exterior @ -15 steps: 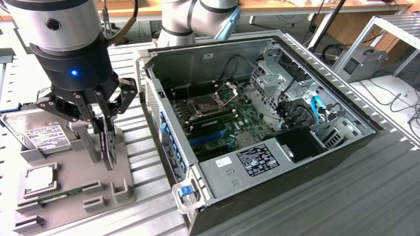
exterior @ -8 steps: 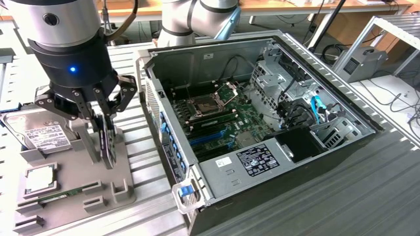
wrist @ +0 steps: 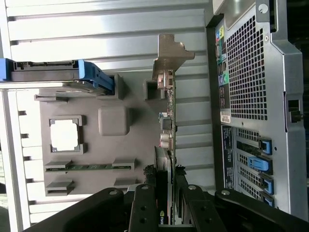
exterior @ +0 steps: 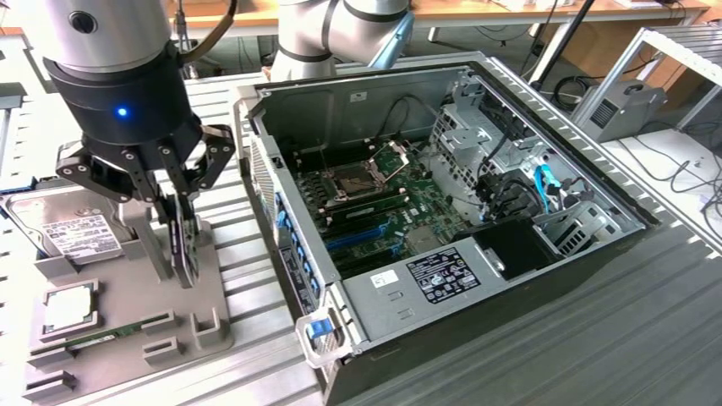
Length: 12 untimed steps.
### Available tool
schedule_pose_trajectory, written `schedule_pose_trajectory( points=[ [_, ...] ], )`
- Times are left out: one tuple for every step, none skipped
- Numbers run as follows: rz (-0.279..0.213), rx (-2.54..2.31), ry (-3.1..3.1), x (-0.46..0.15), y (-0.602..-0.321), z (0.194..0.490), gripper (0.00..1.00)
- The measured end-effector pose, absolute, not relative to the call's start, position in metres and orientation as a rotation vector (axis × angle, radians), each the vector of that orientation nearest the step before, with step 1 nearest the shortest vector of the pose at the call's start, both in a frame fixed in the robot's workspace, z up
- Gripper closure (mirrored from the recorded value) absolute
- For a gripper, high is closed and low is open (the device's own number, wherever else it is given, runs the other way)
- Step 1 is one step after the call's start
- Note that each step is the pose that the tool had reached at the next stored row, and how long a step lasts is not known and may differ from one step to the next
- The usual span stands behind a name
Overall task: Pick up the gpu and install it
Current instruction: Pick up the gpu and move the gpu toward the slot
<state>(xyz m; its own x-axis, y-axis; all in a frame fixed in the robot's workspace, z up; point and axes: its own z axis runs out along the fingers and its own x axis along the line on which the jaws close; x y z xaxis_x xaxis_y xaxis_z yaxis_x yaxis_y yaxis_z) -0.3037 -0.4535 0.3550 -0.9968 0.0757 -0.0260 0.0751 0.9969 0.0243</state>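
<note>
Grey moulded tray [exterior: 130, 283] at the exterior view's left holding a silver labelled hard drive [exterior: 73, 233] and a narrow green memory stick [exterior: 96, 340]; above the tray the gpu [exterior: 188, 258], a thin card hanging on edge, clamped between the black gripper [exterior: 181, 213] fingers [wrist: 144, 205]; open steel computer case [exterior: 384, 298] at the right.

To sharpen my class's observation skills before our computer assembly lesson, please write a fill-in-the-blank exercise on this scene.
1. The gripper is closed on the ____, which hangs on edge above the gray holder.
2. The hard drive on that holder carries a ____ label.
3. The latches at the rear card slots of the computer case are coloured ____.

Missing words: gpu; white; blue.
</note>
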Motion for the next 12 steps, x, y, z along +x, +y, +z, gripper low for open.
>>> schedule_pose_trajectory(
  points=[
    [0.036, 0.118, 3.112, -0.3037, -0.4535, 0.3556, 0.74],
    [0.036, 0.118, 3.112, -0.3037, -0.4535, 0.3562, 0.74],
    [0.036, 0.118, 3.112, -0.3037, -0.4535, 0.3569, 0.74],
    [0.036, 0.118, 3.112, -0.3037, -0.4535, 0.3575, 0.74],
    [0.036, 0.118, 3.112, -0.3037, -0.4535, 0.3582, 0.74],
    [0.036, 0.118, 3.112, -0.3038, -0.4535, 0.3589, 0.74],
    [0.036, 0.118, 3.112, -0.3038, -0.4535, 0.3593, 0.74],
    [0.036, 0.117, 3.112, -0.3038, -0.4535, 0.3598, 0.74],
    [0.036, 0.118, 3.112, -0.3038, -0.4535, 0.3605, 0.74],
    [0.036, 0.118, 3.112, -0.3037, -0.4535, 0.3608, 0.74],
    [0.036, 0.118, 3.112, -0.3037, -0.4535, 0.3617, 0.74],
    [0.036, 0.118, 3.112, -0.3038, -0.4535, 0.3624, 0.74]
  ],
)
